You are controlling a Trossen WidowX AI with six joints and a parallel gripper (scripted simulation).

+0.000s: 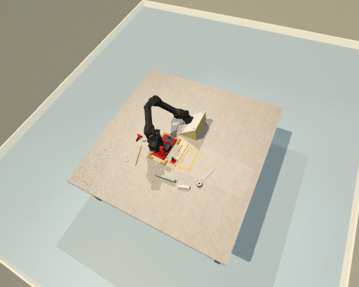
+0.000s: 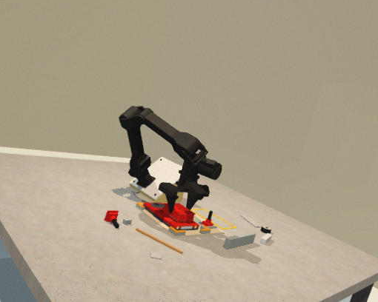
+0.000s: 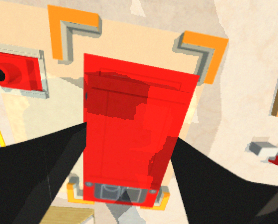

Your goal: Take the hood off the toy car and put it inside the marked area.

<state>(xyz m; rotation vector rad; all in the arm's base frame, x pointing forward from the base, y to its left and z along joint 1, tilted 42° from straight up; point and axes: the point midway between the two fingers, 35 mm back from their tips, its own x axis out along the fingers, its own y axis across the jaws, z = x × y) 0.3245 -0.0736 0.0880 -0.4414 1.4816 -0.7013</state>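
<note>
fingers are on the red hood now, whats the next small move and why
Probably a short, straight lift. The gripper is shut on the hood, one finger on each side, but the hood sits low on the toy car, and the yellow marked area lies beside it.

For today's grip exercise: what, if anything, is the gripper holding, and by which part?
The gripper is shut on the red hood of the toy car, fingers pressing its two long side edges.
</note>
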